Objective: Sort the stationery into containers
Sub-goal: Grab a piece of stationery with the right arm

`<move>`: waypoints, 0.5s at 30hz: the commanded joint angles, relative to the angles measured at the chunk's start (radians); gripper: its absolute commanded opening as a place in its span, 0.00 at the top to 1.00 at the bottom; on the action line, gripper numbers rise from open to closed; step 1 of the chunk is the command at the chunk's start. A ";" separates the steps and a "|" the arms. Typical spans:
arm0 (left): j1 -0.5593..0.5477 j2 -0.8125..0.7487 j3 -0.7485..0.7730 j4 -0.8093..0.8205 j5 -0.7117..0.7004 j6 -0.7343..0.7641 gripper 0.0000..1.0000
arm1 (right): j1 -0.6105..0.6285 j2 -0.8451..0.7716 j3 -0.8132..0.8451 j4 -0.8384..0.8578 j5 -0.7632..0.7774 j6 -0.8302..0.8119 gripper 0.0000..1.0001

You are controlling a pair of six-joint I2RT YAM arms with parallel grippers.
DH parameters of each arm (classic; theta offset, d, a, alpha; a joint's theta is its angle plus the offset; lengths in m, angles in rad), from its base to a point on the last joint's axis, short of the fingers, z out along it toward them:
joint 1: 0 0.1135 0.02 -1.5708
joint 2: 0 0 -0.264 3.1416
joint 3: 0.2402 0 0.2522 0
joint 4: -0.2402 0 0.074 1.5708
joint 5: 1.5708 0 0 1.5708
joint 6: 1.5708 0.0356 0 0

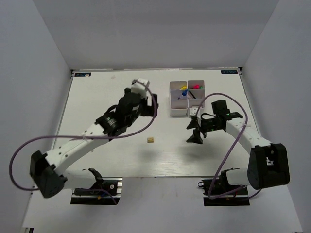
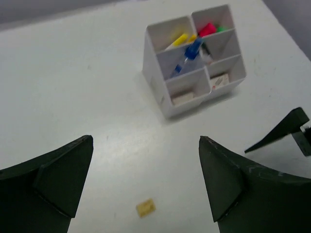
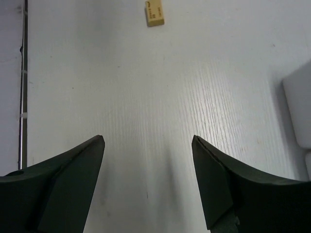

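Noting your left claw (image 2: 146, 140) and right claw (image 3: 147, 137) spread, empty. Loose tan eraser (image 2: 146, 208) on surface (image 2: 73, 73): centred below left claw; straight ahead of right claw, long axis pointing away. Right looks better aligned.

White tray (image 1: 178, 112) sits right of centre near the top of the counter (image 1: 97, 97), colourful pens (image 1: 183, 90) poking out of its far compartments. One little tan eraser (image 1: 150, 140) lies alone mid-frame, left of the right arm's black fingers (image 1: 196, 140).
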 commanded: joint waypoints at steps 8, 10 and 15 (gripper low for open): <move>0.004 -0.488 -0.454 -0.391 -0.135 -0.538 0.01 | 0.381 0.173 0.169 0.251 0.296 0.187 0.26; 0.004 -0.538 -0.480 -0.441 -0.146 -0.595 0.01 | 0.456 0.224 0.219 0.263 0.372 0.229 0.27; 0.004 -0.592 -0.482 -0.549 -0.146 -0.647 0.01 | 0.576 0.387 0.362 0.234 0.469 0.265 0.29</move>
